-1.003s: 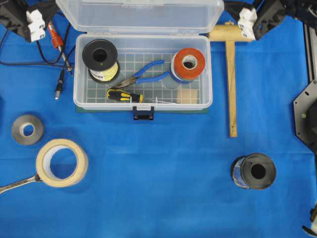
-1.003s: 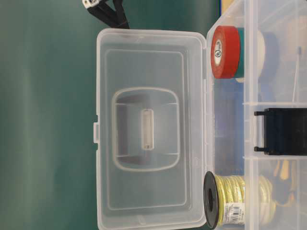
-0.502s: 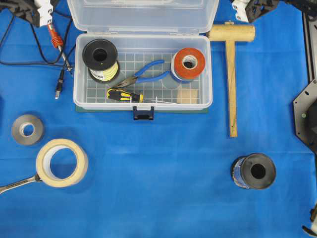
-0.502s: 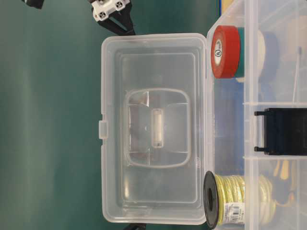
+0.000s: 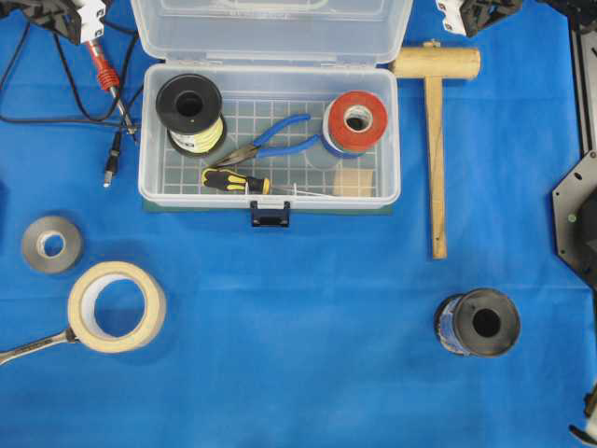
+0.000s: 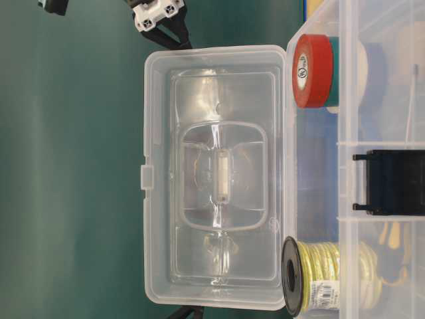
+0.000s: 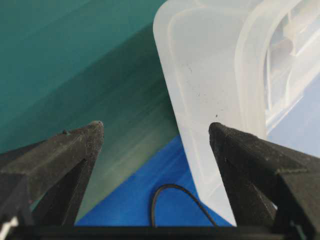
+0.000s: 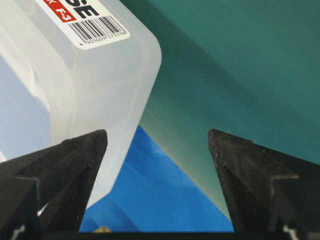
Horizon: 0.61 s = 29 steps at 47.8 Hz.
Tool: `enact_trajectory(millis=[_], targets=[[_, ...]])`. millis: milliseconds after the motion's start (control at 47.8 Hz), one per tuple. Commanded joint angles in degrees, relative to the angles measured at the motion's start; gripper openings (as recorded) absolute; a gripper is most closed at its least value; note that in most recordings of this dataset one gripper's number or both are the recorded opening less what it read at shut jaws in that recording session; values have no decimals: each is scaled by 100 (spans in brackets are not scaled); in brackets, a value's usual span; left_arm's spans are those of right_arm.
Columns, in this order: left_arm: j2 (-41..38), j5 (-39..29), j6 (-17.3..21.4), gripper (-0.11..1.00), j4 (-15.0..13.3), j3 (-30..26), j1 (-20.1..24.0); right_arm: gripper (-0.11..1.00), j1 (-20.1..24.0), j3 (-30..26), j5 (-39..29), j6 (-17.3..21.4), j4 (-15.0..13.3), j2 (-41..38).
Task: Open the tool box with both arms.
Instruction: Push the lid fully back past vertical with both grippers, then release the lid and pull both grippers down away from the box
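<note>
The tool box (image 5: 215, 200) stands open at the back of the blue cloth, with its dark blue latch (image 5: 270, 215) hanging at the front. Its clear lid (image 5: 270, 33) leans back past upright. My left gripper (image 5: 82, 15) sits off the lid's left corner, open and empty. In the left wrist view the left gripper (image 7: 156, 131) faces the lid's edge (image 7: 210, 85) without touching it. My right gripper (image 5: 462, 11) is off the right corner, also open. The right gripper (image 8: 157, 137) shows empty in its wrist view, beside the labelled lid corner (image 8: 100, 70).
Inside the box lie a wire spool (image 5: 189, 112), blue pliers (image 5: 275, 138), a screwdriver (image 5: 233, 180) and red tape (image 5: 354, 119). A wooden mallet (image 5: 435, 140) lies right of the box. Cables (image 5: 110, 89), grey tape (image 5: 51, 245), masking tape (image 5: 79, 317), a wrench (image 5: 33, 347) and a black spool (image 5: 478, 322) surround it.
The lid has swung further back. Both grippers have moved back a little with it, near its corners, staying open.
</note>
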<state>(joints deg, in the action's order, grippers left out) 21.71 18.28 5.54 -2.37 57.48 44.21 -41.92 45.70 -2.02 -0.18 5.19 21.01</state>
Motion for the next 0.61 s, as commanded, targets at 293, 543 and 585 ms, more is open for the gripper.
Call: enact_trajectory(millis=[293, 543, 585], targets=[[519, -149, 18, 87, 26, 264, 325, 85, -308, 369, -246, -18, 0, 527], [914, -255, 18, 87, 26, 536, 431, 85, -352, 650, -378, -18, 0, 967], [967, -272, 18, 87, 26, 563, 431, 85, -360, 677, -378, -18, 0, 1020]])
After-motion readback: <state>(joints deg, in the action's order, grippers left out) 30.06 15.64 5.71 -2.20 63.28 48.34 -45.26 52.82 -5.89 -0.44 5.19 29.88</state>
